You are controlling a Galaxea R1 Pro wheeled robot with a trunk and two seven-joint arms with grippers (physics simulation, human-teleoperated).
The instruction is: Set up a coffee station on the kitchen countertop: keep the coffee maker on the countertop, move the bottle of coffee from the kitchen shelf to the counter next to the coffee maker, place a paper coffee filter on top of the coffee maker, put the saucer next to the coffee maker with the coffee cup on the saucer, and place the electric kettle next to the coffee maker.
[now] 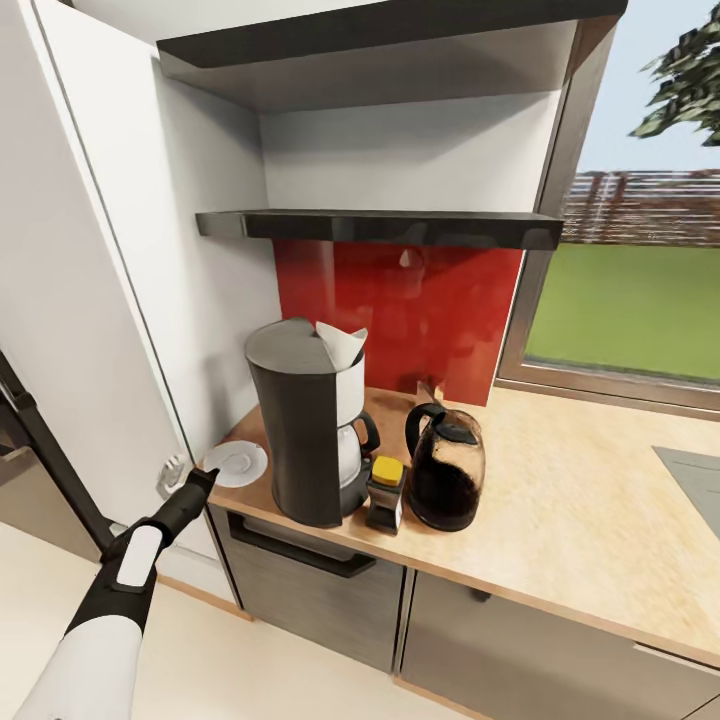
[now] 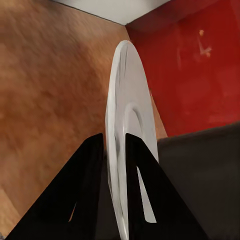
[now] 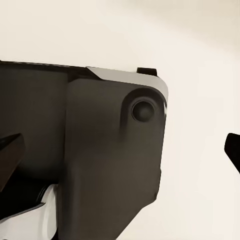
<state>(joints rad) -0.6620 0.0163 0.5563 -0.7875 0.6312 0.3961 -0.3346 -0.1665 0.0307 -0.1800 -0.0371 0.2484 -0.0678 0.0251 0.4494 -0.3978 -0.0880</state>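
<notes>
While pinched, saucer point(image 2: 125, 125) (edge-on) in left gripper point(image 2: 114, 145).

White saucer point(image 1: 235, 464) pinched between the left gripper point(image 1: 207, 477)'s black fingers point(image 2: 85, 195), tan wood-grain countertop point(image 1: 560, 500) under it. Beyond the gripper: dark grey coffee maker point(image 1: 305, 430), white paper filter point(image 1: 340, 345), yellow-lidded dark coffee bottle point(image 1: 386, 493), dark kettle point(image 1: 445, 468), glossy red backsplash point(image 1: 420, 310).

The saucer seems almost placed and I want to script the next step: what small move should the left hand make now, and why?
Probably open and back away. The left hand grips the saucer's rim, and the saucer looks level on the kitchen countertop beside the coffee maker, though contact can't be confirmed. The left wrist view shows fingers either side of the rim.
</notes>
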